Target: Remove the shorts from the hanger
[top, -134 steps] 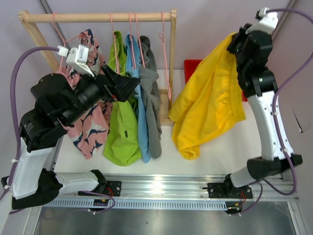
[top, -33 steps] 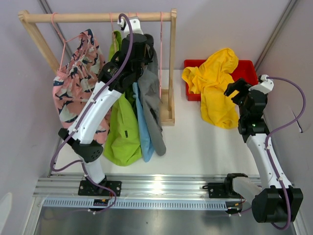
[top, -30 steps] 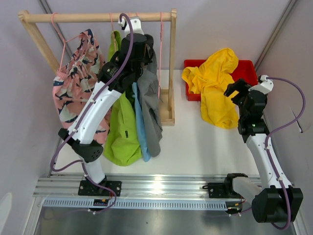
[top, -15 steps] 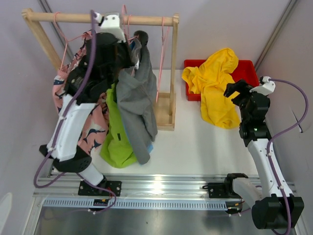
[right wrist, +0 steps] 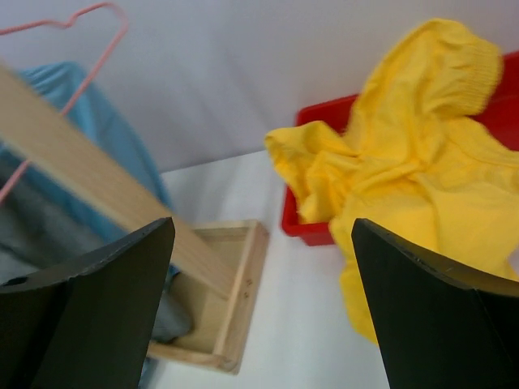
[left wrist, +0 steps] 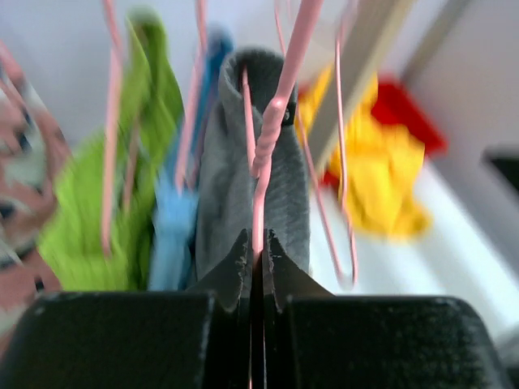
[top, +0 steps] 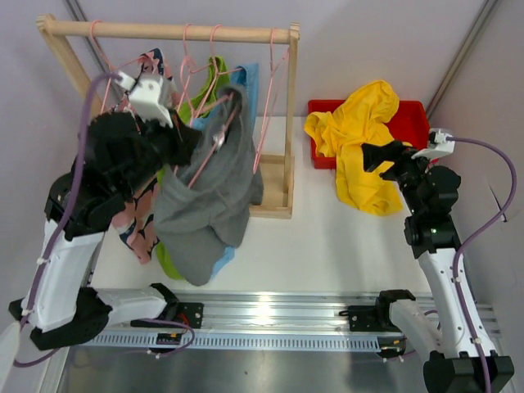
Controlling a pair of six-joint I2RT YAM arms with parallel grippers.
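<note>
My left gripper (top: 195, 141) is shut on the wire of a pink hanger (left wrist: 261, 174), just below its twisted neck. The grey shorts (top: 210, 190) hang from that hanger, swung out from the wooden rack (top: 164, 31) toward the near left. In the left wrist view the grey shorts (left wrist: 284, 190) fill the middle, behind my left gripper (left wrist: 256, 241). Lime green shorts (top: 210, 78), light blue shorts (top: 250, 78) and pink patterned shorts (top: 136, 236) stay on the rack. Yellow shorts (top: 360, 139) lie draped over the red bin (top: 414, 123). My right gripper (top: 378, 155), (right wrist: 261, 228) is open and holds nothing.
An empty pink hanger (top: 273, 90) hangs at the rack's right end. The rack's right post (right wrist: 89, 198) and wooden foot (right wrist: 237, 301) stand left of the red bin (right wrist: 312, 228). White table (top: 344, 246) lies between the rack and my right arm.
My left arm has dropped away from the rail toward the near left, pulling the hanger and the grey shorts out with it. My right wrist has turned toward the rack.
</note>
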